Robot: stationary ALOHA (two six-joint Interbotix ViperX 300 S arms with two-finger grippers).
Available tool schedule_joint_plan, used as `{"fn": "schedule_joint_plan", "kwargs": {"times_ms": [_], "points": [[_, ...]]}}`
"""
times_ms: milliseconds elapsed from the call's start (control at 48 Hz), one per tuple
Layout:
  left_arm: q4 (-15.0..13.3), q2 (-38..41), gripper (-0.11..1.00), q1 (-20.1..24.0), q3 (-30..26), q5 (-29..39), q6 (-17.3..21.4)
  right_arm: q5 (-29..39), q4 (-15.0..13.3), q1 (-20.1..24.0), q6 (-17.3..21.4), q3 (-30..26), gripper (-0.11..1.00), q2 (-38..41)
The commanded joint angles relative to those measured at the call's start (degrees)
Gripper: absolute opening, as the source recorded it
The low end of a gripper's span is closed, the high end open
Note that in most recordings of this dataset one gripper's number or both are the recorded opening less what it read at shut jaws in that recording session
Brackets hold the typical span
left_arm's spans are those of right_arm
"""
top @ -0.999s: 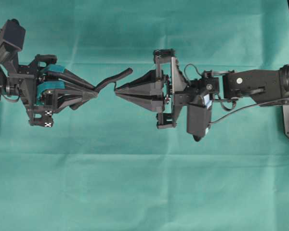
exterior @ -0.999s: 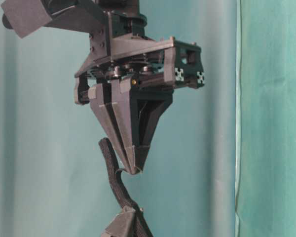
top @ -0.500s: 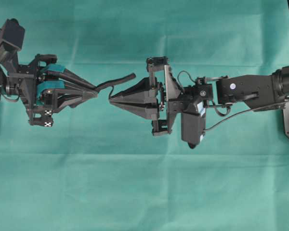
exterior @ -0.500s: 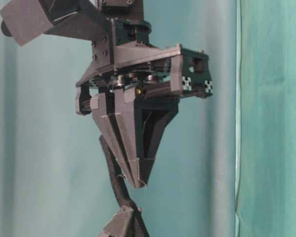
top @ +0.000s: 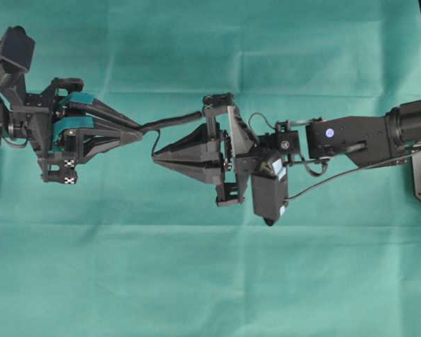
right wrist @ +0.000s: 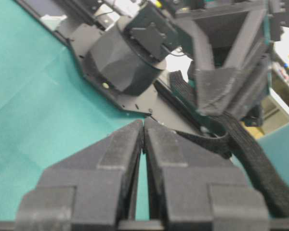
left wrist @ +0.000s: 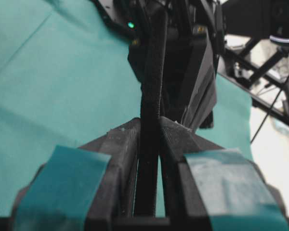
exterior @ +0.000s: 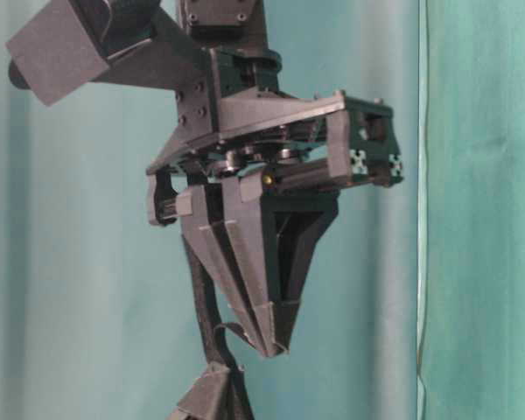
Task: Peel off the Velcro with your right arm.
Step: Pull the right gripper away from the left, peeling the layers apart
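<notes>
Right gripper [top: 154, 157] has advanced toward the left gripper [top: 142, 133], jaws together pinching a thin Velcro [top: 174, 123] layer. Left gripper is clamped on the strap's end; its long axis runs between them, above the green worktop [top: 210, 281].

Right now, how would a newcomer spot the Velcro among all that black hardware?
Over the green cloth, look between the two facing grippers. The left gripper, with teal patches, clamps the Velcro; a thin layer curls to the shut right gripper. It is soft, bent and fuzzy; the fingers are rigid and pointed.
</notes>
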Motion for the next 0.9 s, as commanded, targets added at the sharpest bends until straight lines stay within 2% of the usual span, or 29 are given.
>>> {"fn": "schedule_joint_plan", "kwargs": {"times_ms": [0,416,604,874], "points": [[0.18,-0.18,0.10,0.35,-0.79,-1.05,0.18,0.44,0.00,0.70,0.09,-1.58,-0.09,-0.44],[0.18,-0.26,0.10,0.62,-0.62,-1.14,0.18,4.75,0.00,2.99,0.18,-2.64,-0.09,0.35],[0.18,-0.44,0.10,0.70,-0.62,-1.14,0.18,7.73,-0.09,5.36,0.35,-2.81,-0.09,0.35],[0.18,-0.53,0.10,0.88,-0.62,-1.14,0.26,11.25,-2.29,7.65,0.62,-2.81,-0.09,0.09]]}}
